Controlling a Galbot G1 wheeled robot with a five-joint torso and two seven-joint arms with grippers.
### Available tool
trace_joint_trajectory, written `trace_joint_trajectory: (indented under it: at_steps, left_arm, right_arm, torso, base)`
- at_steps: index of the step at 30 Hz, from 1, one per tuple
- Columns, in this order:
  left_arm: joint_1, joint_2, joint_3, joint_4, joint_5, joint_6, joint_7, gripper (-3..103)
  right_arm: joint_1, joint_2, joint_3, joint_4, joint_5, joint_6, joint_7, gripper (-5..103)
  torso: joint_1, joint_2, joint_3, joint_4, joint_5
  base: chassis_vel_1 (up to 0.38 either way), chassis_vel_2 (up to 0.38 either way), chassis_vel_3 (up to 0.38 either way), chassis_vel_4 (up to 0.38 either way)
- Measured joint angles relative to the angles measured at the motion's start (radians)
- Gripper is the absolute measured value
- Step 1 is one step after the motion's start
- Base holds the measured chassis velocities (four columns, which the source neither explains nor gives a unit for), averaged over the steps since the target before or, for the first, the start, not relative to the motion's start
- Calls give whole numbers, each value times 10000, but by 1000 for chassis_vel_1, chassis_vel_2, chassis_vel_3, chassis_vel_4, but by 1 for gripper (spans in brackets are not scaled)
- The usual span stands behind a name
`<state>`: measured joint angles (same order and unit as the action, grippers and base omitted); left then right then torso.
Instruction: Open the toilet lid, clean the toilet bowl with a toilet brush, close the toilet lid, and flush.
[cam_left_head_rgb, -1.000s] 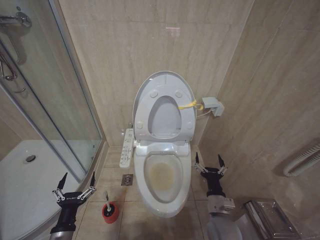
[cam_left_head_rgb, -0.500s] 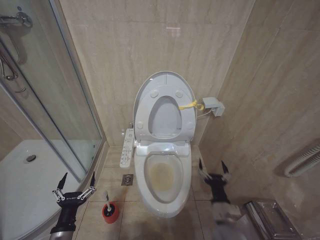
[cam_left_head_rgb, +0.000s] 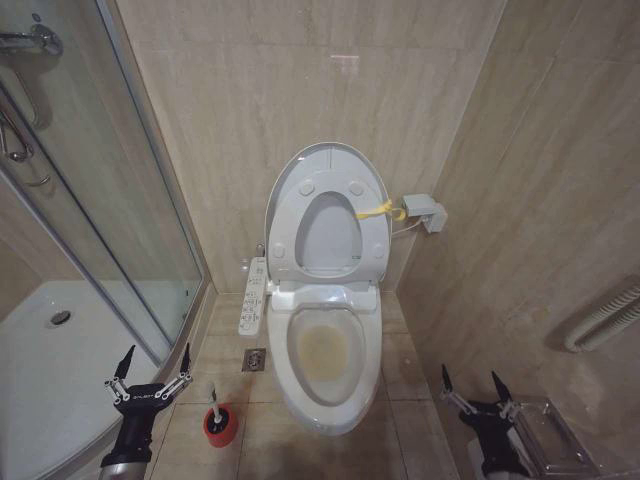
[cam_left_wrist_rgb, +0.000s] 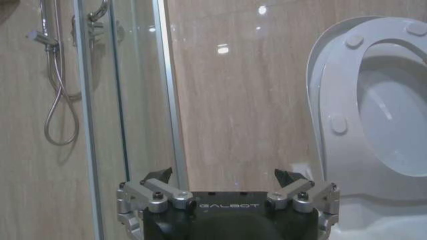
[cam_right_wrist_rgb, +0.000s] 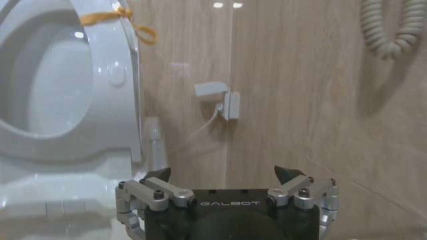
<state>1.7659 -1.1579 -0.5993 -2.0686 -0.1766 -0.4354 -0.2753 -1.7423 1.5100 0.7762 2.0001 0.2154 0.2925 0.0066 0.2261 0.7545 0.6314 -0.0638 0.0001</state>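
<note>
Already the toilet lid (cam_left_head_rgb: 328, 215) stands raised against the back wall, baring the toilet bowl (cam_left_head_rgb: 324, 352). Opening looks done; scrubbing is next, calling for a grasp on the toilet brush (cam_left_head_rgb: 218, 415) in its red holder left of the bowl. Nearby, the left gripper (cam_left_head_rgb: 150, 381) hovers, fingers spread; the right gripper (cam_left_head_rgb: 478, 398) sits low by the right wall, fingers spread and empty.

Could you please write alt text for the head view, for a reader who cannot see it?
A white toilet with its lid raised against a tiled wall, bowl open. The left claw, open, hovers beside the brush in its red cup; the right claw, open, sits at lower right.
</note>
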Motion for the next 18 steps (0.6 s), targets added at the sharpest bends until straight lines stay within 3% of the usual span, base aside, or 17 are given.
trace_joint_trajectory:
  at_steps: [6, 12, 18]
  left_arm:
    - [0, 0, 0, 0, 0, 0, 1, 100]
    - [0, 0, 0, 1, 0, 0, 0, 100]
    - [0, 0, 1, 1, 0, 0, 1, 100]
  right_arm:
    - [794, -118, -121, -12, 298, -296, -65, 100]
    - [1383, -291, -245, -133, 495, -361, -742, 100]
    - [1991, -366, -486, -379, 507, -341, -911, 100]
  torso:
    - [0, 0, 0, -2, -1]
    - [0, 0, 1, -4, 0]
    - [1, -1, 1, -2, 0]
  base:
    - [0, 0, 0, 0]
    - [0, 0, 0, 0]
    - [0, 0, 0, 0]
